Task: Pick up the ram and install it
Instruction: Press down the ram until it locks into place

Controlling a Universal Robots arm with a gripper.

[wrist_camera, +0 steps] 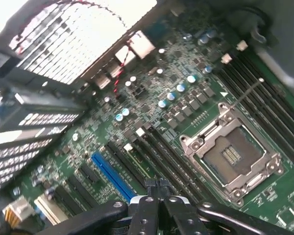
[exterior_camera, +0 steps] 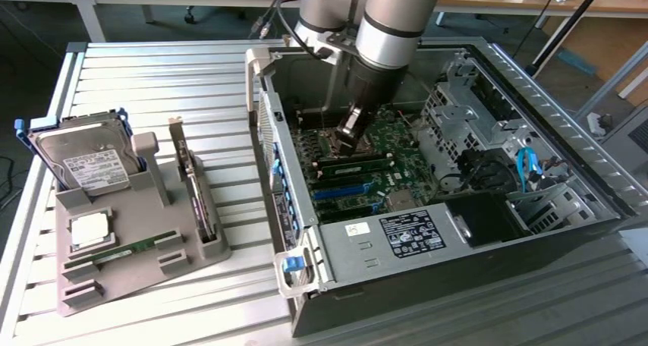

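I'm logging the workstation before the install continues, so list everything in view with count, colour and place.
computer case: one, grey, open, on the exterior view's right
motherboard: one, green, inside the case
processor socket: one, silver, empty, on the motherboard
parts holder: one, grey, on the exterior view's left
hard drive: one, silver, upright in the holder
ram: one, green, lying in the holder
processor: one, silver, in the holder
table: one, ribbed grey
gripper: one, black, shut, above the motherboard slots

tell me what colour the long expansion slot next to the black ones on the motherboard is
Blue: the long slot stands out against the green motherboard, clearest in the wrist view.
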